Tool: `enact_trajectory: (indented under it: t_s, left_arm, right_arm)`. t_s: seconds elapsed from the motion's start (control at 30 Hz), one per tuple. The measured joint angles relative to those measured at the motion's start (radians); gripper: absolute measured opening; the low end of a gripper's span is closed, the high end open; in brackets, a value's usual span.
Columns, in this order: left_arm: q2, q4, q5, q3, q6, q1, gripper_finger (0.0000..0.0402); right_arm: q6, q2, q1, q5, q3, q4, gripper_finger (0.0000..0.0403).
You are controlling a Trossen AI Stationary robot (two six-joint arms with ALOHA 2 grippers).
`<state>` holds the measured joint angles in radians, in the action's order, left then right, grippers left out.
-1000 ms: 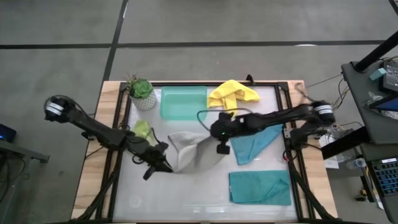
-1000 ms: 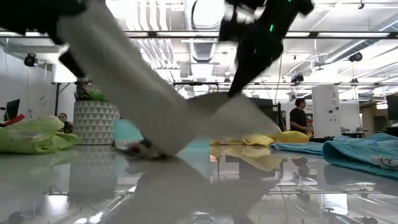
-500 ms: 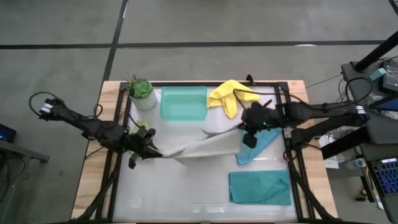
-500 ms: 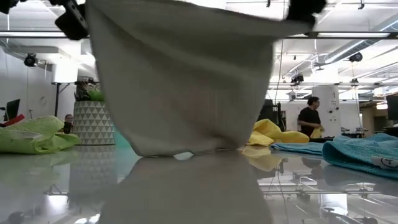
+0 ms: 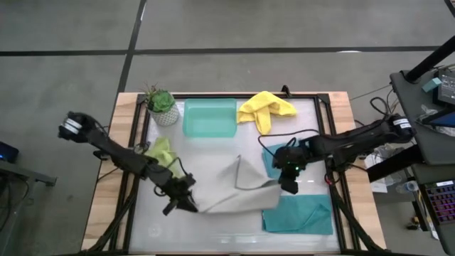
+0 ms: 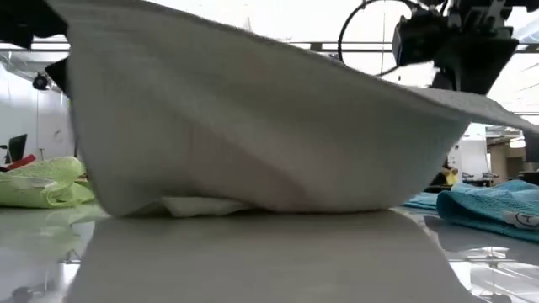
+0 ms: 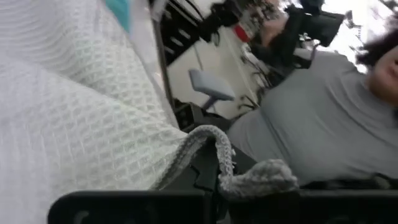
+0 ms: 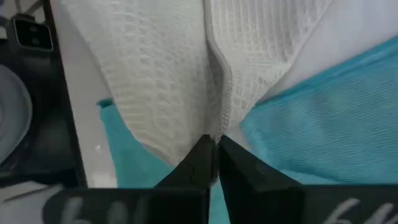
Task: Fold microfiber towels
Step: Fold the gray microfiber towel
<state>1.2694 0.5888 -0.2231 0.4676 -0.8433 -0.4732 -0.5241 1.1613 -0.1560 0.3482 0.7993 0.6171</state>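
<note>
Your left end effector [image 5: 186, 202] and right end effector [image 5: 287, 186] each stay clenched on a corner of the grey towel [image 5: 238, 192], stretched low over the worktop [image 5: 213, 160].

The grey towel [image 5: 238, 190] is stretched out low over the middle of the table, its near corners lifted at left and right while its far edge rests on the surface with one corner poking up into a peak; the low view shows it as a sagging sheet with a waffle weave [image 6: 253, 143]. The lime green towel [image 5: 163, 150] lies crumpled at the left, and the yellow towel [image 5: 265, 108] lies bunched at the far edge. One teal towel [image 5: 298, 215] lies flat at the near right, touching the grey one's right end, and the second teal towel [image 5: 272, 158] lies just beyond it, partly hidden.
</note>
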Motion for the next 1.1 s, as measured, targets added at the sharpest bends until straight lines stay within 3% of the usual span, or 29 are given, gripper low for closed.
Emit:
enact_trajectory:
  t_s: [0.27,0.5,0.8,1.1]
  left_arm:
    - [0.192,0.059,-0.099,0.007,-0.169,0.0,0.0]
    - [0.235,0.064,-0.14,0.029,-0.172,-0.001,0.0]
    - [0.235,0.061,-0.114,0.033,-0.173,-0.001,0.0]
    - [0.231,0.057,-0.11,0.033,-0.168,0.005,0.0]
  right_arm:
    - [0.059,0.034,0.032,0.035,0.02,-0.013,0.012]
    - [0.207,0.058,0.119,-0.16,0.031,-0.186,0.0175]
    - [0.364,0.304,0.129,-0.124,0.035,-0.599,0.0175]
    - [0.49,0.532,0.09,-0.103,0.179,-0.586,0.0147]
